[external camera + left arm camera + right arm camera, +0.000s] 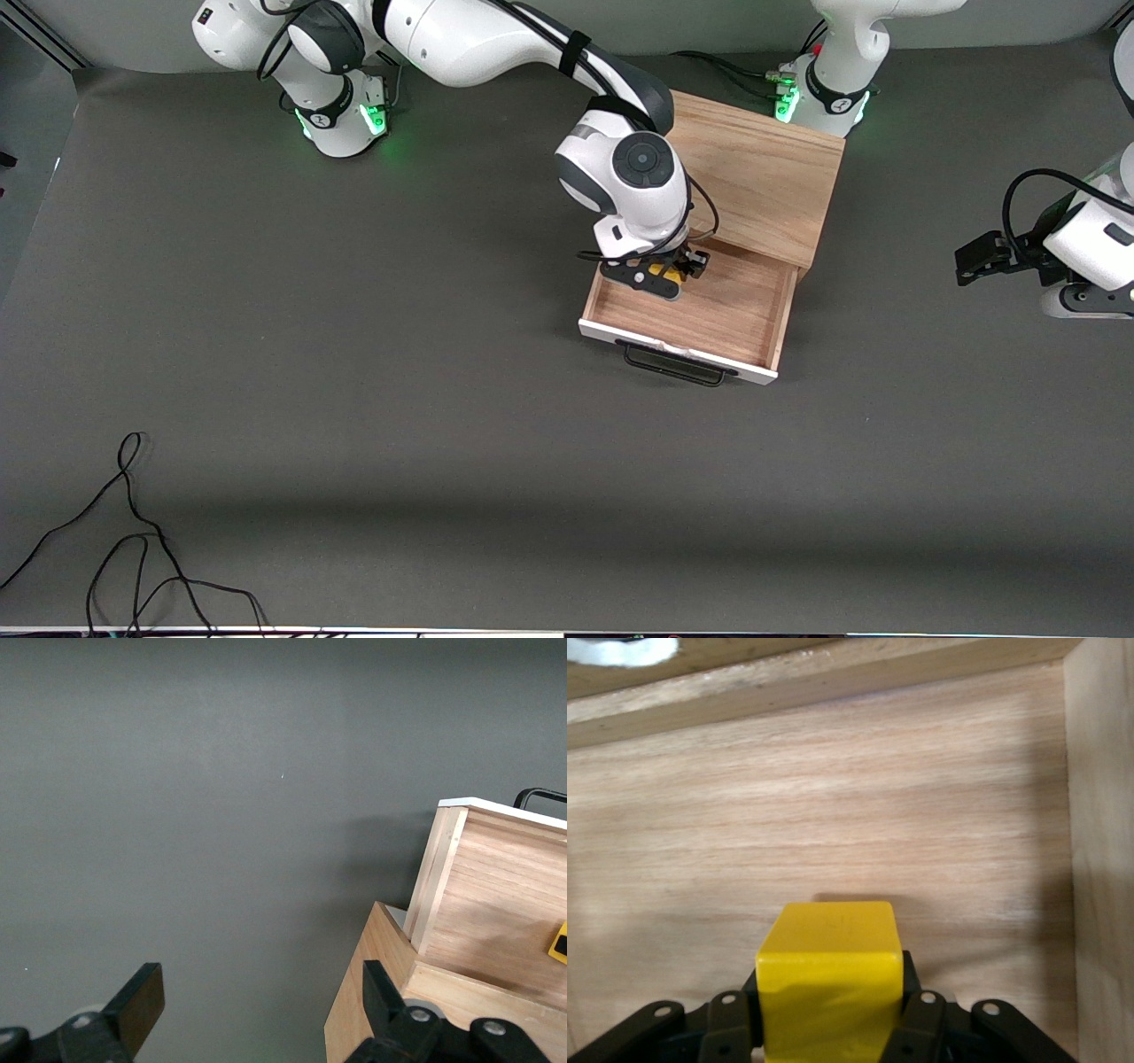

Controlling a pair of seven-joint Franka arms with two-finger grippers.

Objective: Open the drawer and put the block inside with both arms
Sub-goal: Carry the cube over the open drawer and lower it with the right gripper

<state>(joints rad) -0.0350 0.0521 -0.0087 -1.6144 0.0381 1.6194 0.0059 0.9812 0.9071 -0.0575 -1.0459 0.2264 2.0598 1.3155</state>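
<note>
Right gripper (pixel 666 273) clamps the block (pixel 830 979) low inside the open drawer (pixel 700 306); lower until it rests on the floor, then release. Left gripper (pixel 257 1014) waits spread beside the drawer

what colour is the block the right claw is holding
Bright yellow; the block shows best in the right wrist view.

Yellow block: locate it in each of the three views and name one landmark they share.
Front view: the yellow block sits in the right gripper, over the open drawer.
Left wrist view: a yellow sliver at the picture's edge, in the drawer.
Right wrist view: large, clamped.
Shared landmark: the drawer's wooden interior.
</note>
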